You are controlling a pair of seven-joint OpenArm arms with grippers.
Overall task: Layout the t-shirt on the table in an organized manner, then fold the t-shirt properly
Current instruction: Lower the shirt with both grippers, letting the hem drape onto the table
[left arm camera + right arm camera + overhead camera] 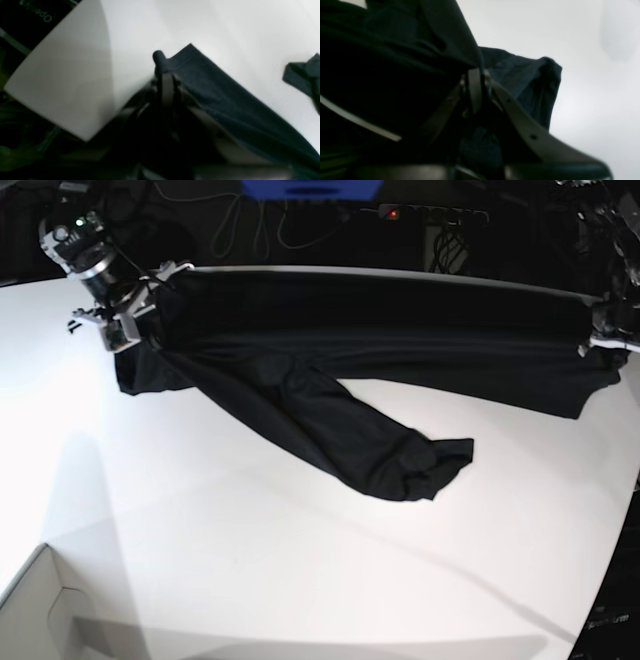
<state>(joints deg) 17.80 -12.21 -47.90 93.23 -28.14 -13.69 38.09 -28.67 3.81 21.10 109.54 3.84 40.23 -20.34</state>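
Both pincers clench the t-shirt (pixel 330 370): left pincer (pixel 600 340), right pincer (pixel 135 320), stretched over the table (pixel 250 560).

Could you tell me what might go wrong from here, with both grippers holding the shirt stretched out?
The left gripper pinches only a corner of the t-shirt, so it might slip free. The bunched lower part drags on the table and may stay twisted. The right gripper is wrapped in loose folds that might snag on release.
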